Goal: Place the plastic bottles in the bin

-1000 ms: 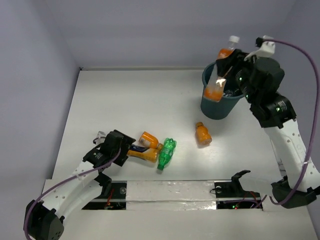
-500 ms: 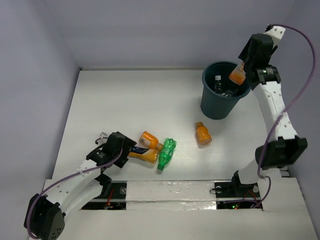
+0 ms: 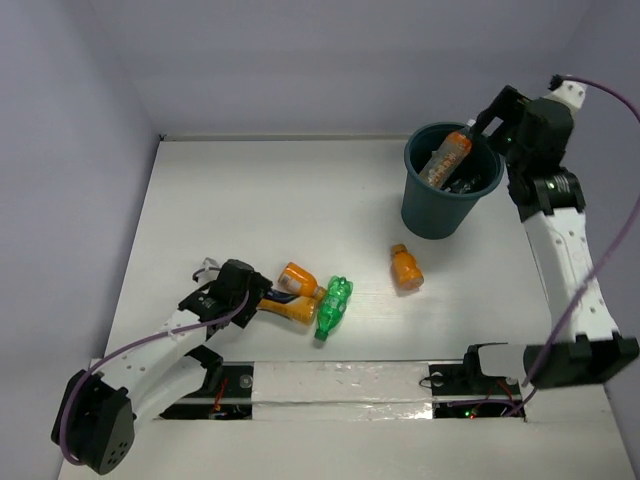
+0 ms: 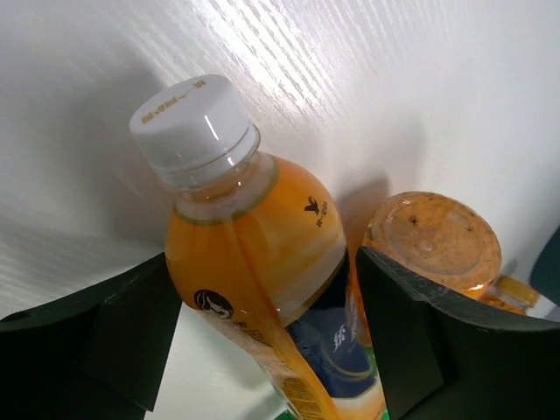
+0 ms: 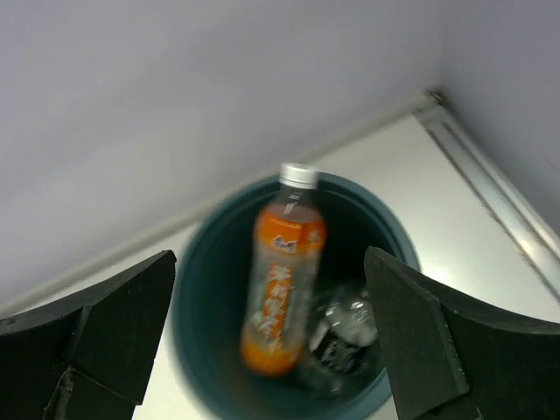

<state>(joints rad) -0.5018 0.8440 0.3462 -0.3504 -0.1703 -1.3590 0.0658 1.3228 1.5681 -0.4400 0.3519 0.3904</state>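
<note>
The dark teal bin (image 3: 432,215) stands at the back right. An orange bottle (image 3: 445,158) is inside its mouth, blurred in the right wrist view (image 5: 282,280), next to clear bottles (image 5: 352,322). My right gripper (image 3: 487,118) is open and empty above the bin's rim (image 5: 269,254). My left gripper (image 3: 255,297) is open, its jaws either side of the orange bottle with the dark blue label (image 4: 254,236), which lies on the table (image 3: 283,307). A stubby orange bottle (image 3: 298,278) and the green bottle (image 3: 333,305) lie against it. Another stubby orange bottle (image 3: 405,267) lies mid-table.
The white table (image 3: 260,200) is walled at the back and both sides. The bin stands close to the back right corner. The arms' base rail (image 3: 340,385) runs along the near edge.
My right gripper carried the orange bottle over the bin, opened and let it go; the bottle now drops into the bin. The left gripper has edged slightly along the blue-label bottle.
</note>
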